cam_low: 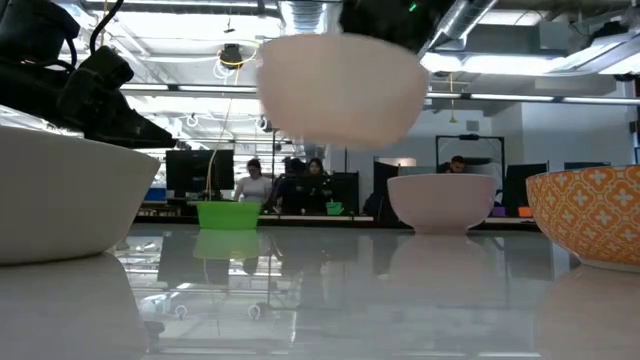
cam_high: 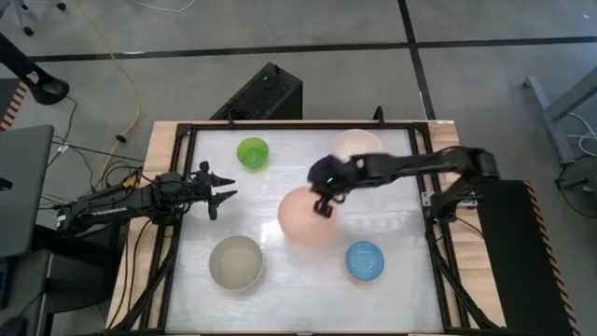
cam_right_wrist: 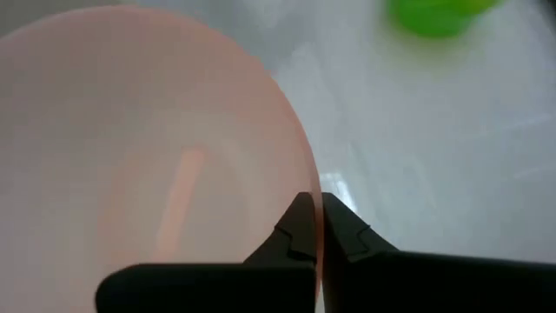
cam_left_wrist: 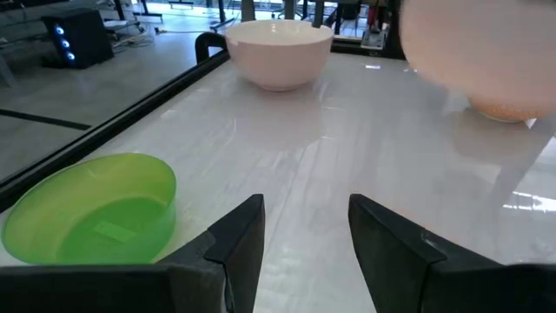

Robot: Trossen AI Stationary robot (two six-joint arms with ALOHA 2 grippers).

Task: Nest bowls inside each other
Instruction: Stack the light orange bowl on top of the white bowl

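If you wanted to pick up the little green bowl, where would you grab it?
By its rim, from above. The green bowl sits upright with its mouth open, and its wall is thin, so one finger could go inside and one outside. The left gripper is closest, fingers open, so probably on the rim's near side.

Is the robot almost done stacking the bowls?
Not yet, no bowls are nested. The right gripper pinches the salmon bowl by its rim, lifted off the table. The pink-white, grey-beige, blue and green bowls sit apart. The left gripper waits open.
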